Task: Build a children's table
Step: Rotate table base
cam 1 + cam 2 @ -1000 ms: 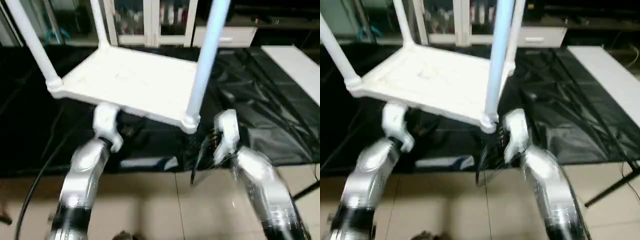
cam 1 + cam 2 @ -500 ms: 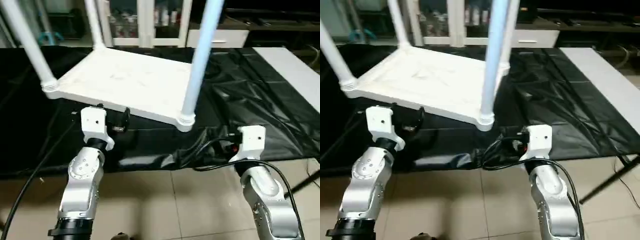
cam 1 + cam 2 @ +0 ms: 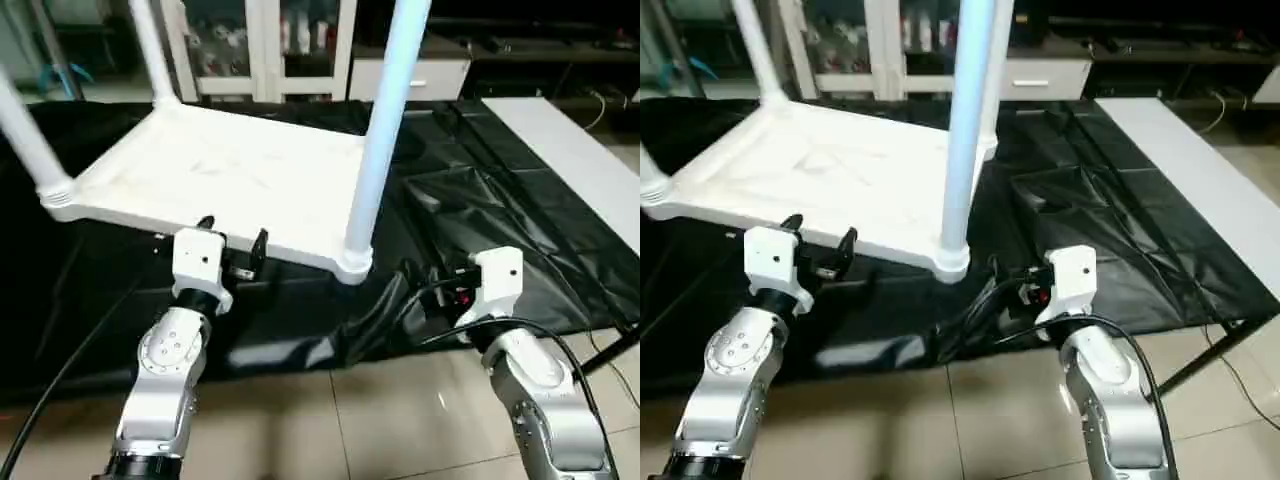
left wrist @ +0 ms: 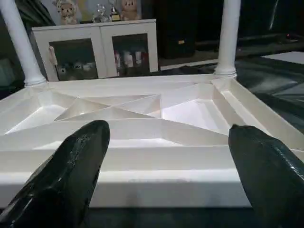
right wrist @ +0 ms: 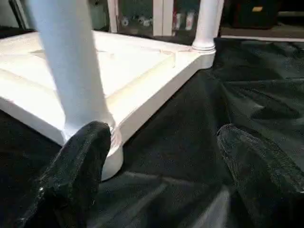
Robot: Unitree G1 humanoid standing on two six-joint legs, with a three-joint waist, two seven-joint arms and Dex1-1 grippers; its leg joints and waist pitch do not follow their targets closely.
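Observation:
The white children's table (image 3: 230, 180) lies upside down on the black-draped worktable, its ribbed underside (image 4: 142, 107) facing up. Its tube legs stand upright in the corner sockets; the near right leg (image 3: 385, 110) rises from the front corner socket (image 3: 352, 262). My left gripper (image 3: 232, 242) is open and empty, pointing at the table's near rim (image 4: 156, 164) just in front of it. My right gripper (image 5: 164, 135) is open too, low on the black cloth, facing that front corner from the right with nothing between its fingers (image 5: 85, 156).
A flat white board (image 3: 570, 150) lies at the worktable's right side. Black cables (image 3: 400, 305) loop by my right wrist at the worktable's front edge. White cabinets (image 3: 270, 40) stand behind. Tiled floor (image 3: 330, 420) lies below my forearms.
My right arm has moved away from the table's near corner; the left has hardly moved. The camera has shifted; the table itself seems unmoved.

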